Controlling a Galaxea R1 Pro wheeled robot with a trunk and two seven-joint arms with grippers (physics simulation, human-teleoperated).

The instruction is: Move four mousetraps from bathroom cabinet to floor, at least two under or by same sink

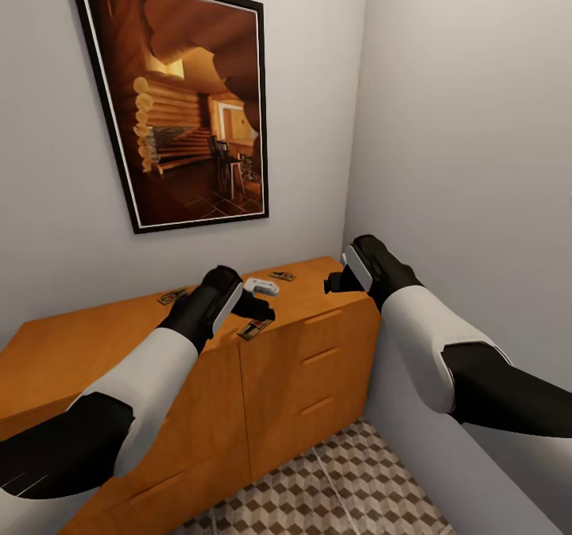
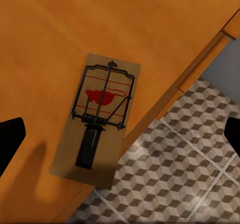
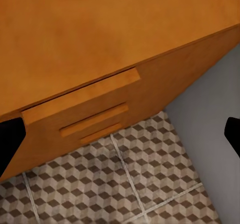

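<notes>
The cabinet [image 1: 302, 360] stands in a corner below a framed picture [image 1: 179, 98], and its flat top serves as the surface for the mousetraps. In the head view three traps show on that surface: one at the front edge [image 1: 255, 329] just below the left pincer [image 1: 256, 306], one toward the back wall [image 1: 282, 275], and one further along the back [image 1: 173, 296] beyond the left forearm. A small white object [image 1: 261, 286] lies between the front-edge trap and the back one.

The left wrist view looks straight down on the front-edge trap [image 2: 97, 119], its end overhanging the cabinet's edge above the bathroom floor [image 2: 185, 169]. The left pincer is released, dark fingertips [image 2: 10, 136] wide apart on either side of the trap, not touching it.

The right pincer [image 1: 338, 282] hovers by the cabinet's wall-side corner; its wrist view shows the drawer handles [image 3: 95, 116] and floor tiles, with fingertips [image 3: 9, 139] spread, released and empty.
</notes>
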